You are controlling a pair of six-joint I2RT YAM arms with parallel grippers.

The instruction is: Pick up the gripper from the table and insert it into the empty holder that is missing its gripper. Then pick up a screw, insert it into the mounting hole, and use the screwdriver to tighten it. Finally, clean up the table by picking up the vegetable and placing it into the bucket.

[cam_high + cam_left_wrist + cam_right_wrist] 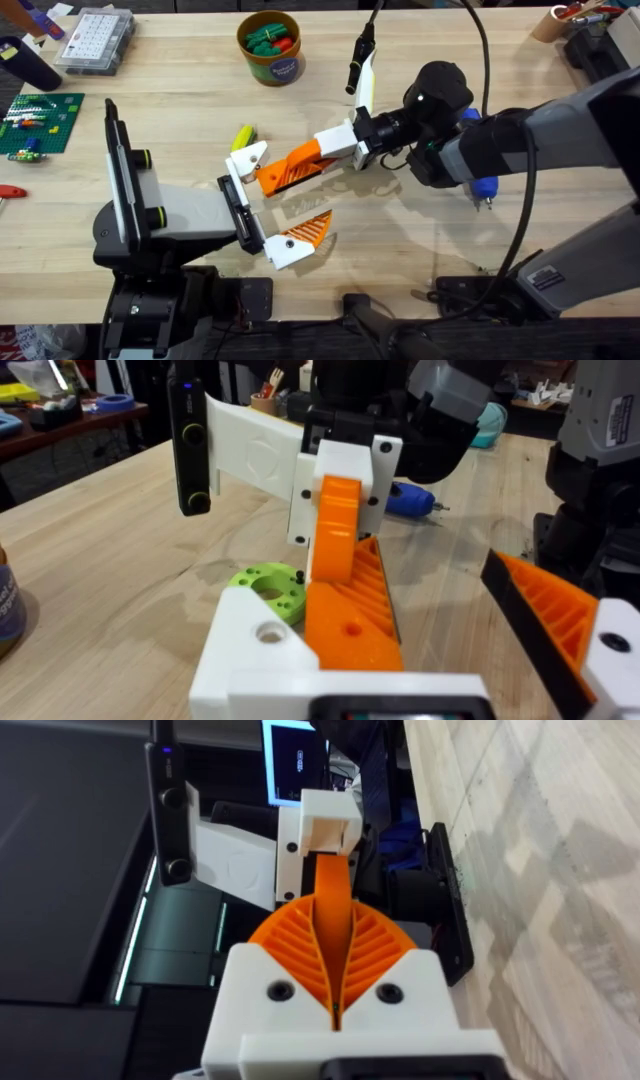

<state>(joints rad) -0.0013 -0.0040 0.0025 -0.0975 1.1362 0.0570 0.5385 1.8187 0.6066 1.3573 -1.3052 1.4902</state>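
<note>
While clamped shut on the gripper, with both orange pads closed flat on its ribbed finger, keep the right gripper level and steady. Judging from the overhead view, orange base just at the white block on the upper end of the holder, straight ahead of the right fingertips; cannot tell whether touching or seated. Line the base square to the bar's slot before pushing, then press straight ahead without twisting, lest the base jam or slip between the pads. Hold the left gripper still: set wide apart, its one mounted finger at the far end of the bar. Avoid nudging the yellow-green vegetable lying just beyond the block. Leave the screwdriver, behind the right wrist, for later.
</note>
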